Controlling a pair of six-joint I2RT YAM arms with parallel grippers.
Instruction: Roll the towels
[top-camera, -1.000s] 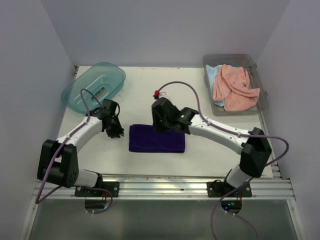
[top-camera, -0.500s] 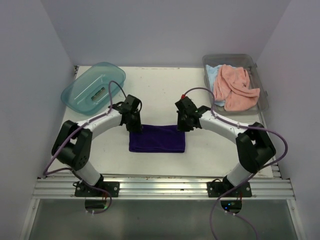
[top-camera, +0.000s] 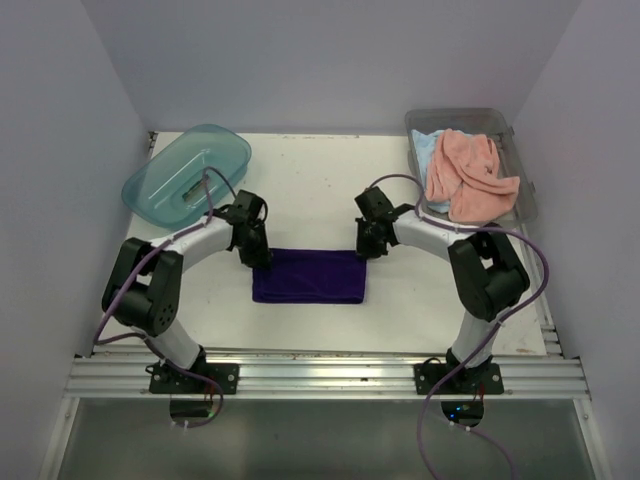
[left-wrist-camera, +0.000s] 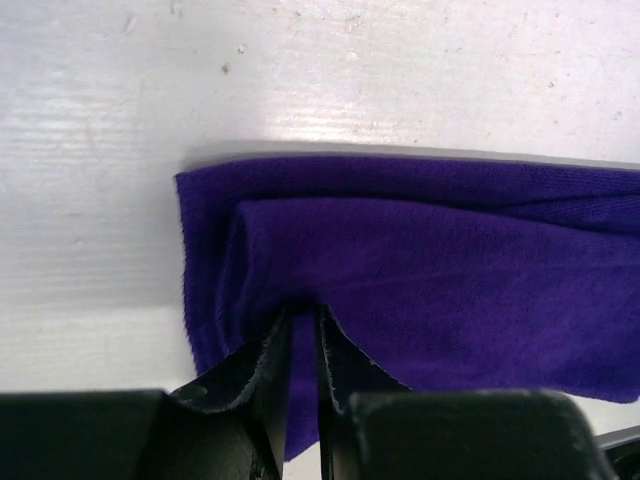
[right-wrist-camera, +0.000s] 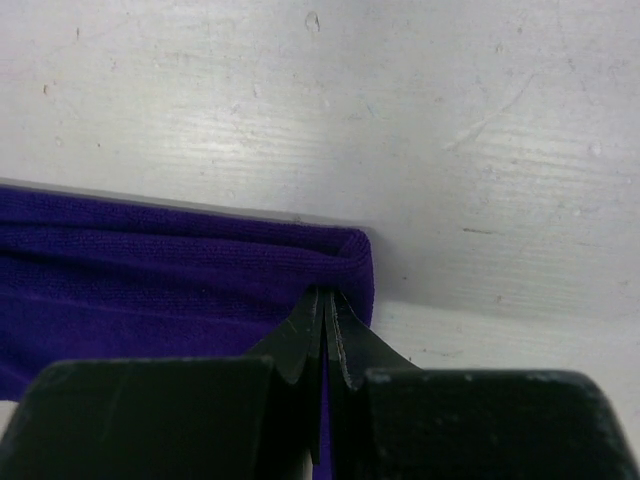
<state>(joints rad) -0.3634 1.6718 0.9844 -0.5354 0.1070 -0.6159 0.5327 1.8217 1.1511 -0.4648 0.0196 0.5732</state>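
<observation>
The dark purple cloth towel (top-camera: 308, 277) is laid flat on the white table (top-camera: 310, 190) as a folded rectangle between the two arms. Its long axis is run left to right, parallel to the near edge. In the wrist views a fine knitted rib is seen on its soft surface, and a doubled layer is shown along the far edge.

The left gripper (top-camera: 258, 257) is set at the towel's far left corner. Its black fingers (left-wrist-camera: 262, 375) are drawn almost together, and a pucker of the upper layer is pinched between them. The right gripper (top-camera: 366, 250) is set at the far right corner, its jaws pressed closed on the rounded fold there.

A salmon pink towel (top-camera: 465, 175) and a light blue towel (top-camera: 428, 148) are heaped in the clear grey plastic bin (top-camera: 529, 212) at the far right. A teal translucent plastic tub (top-camera: 150, 185) is placed at the far left.
</observation>
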